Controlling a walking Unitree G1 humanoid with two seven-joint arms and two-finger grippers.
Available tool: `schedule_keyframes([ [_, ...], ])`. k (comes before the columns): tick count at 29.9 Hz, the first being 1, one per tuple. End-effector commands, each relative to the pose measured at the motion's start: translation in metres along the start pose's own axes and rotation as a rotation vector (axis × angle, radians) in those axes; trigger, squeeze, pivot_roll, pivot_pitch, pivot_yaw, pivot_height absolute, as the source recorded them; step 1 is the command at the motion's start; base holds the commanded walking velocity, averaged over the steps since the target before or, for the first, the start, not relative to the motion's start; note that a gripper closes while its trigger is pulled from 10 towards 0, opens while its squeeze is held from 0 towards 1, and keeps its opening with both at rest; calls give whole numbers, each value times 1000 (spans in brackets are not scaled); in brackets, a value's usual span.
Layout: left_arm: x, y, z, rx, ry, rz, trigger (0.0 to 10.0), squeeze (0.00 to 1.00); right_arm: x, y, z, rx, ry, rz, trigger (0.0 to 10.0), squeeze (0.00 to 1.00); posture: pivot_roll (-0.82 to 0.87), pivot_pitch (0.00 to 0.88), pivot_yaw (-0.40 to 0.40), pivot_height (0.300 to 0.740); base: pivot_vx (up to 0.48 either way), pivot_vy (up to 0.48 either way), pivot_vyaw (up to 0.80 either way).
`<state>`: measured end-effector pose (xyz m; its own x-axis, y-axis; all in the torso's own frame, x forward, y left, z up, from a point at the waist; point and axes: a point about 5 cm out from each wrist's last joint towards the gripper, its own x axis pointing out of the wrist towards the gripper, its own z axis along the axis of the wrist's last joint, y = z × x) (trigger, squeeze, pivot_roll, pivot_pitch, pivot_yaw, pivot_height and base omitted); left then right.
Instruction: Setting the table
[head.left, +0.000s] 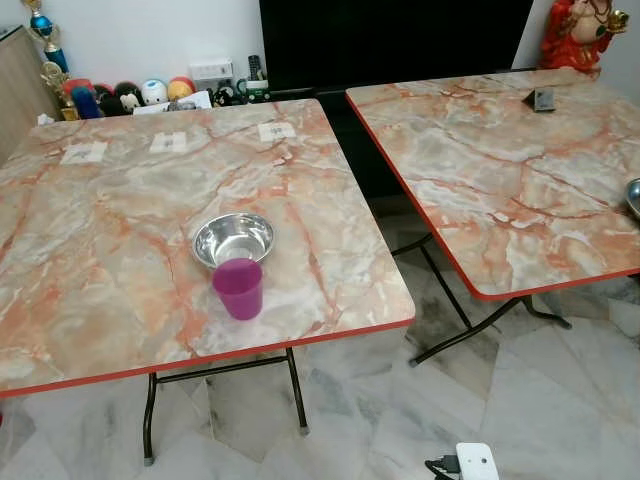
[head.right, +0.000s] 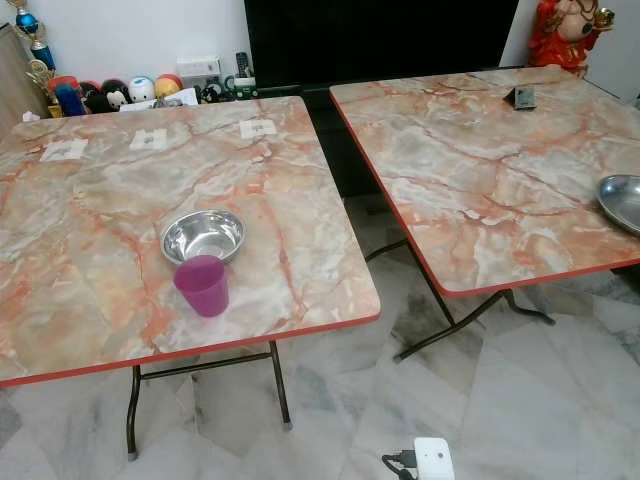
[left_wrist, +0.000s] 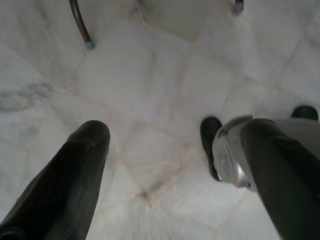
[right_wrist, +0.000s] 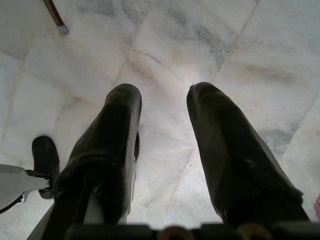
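Left claw (left_wrist: 165, 150): hangs idle over the floor (left_wrist: 150, 90), fingers spread, holding nothing.
Right claw (right_wrist: 162, 135): likewise down at the floor, fingers parted, empty.
Left table (head.left: 120, 300): marble-pattern top, red edge. Steel bowl (head.left: 232, 239) near its middle; purple cup (head.left: 238, 287) touching or just in front of the bowl, on the near side. Three paper slips along the far edge.
Right table (head.right: 480, 200): well apart from the bowl and cup. Steel dish (head.right: 624, 201) at its right edge, cut off by the frame; small dark item (head.right: 521, 97) at the far side, too small to identify.
Step, as judged: fetch the next piece, likely the dish. Advice: step close and square up before raising an arm; approach the rim low and level.
Unclear: clutter on the far shelf; white top of my right claw, partly cropped.
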<state>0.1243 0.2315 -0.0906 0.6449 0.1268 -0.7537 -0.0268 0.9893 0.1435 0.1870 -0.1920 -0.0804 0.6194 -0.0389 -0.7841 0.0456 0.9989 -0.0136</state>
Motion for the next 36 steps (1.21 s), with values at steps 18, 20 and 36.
schedule_keyframes([
  [18,-2,-1,115,170,-595,-142,10000,0,-3,-5,-8,-5,8,-3,10000,0,32,126,12,740,0,0,0],
  [20,-7,2,110,176,-599,-141,10000,0,-3,-6,-9,-9,9,-2,10000,0,34,128,11,740,0,0,0],
  [36,-74,4,149,249,-836,-227,10000,0,-3,-11,-7,15,2,-41,10000,0,64,105,-2,740,0,0,0],
])
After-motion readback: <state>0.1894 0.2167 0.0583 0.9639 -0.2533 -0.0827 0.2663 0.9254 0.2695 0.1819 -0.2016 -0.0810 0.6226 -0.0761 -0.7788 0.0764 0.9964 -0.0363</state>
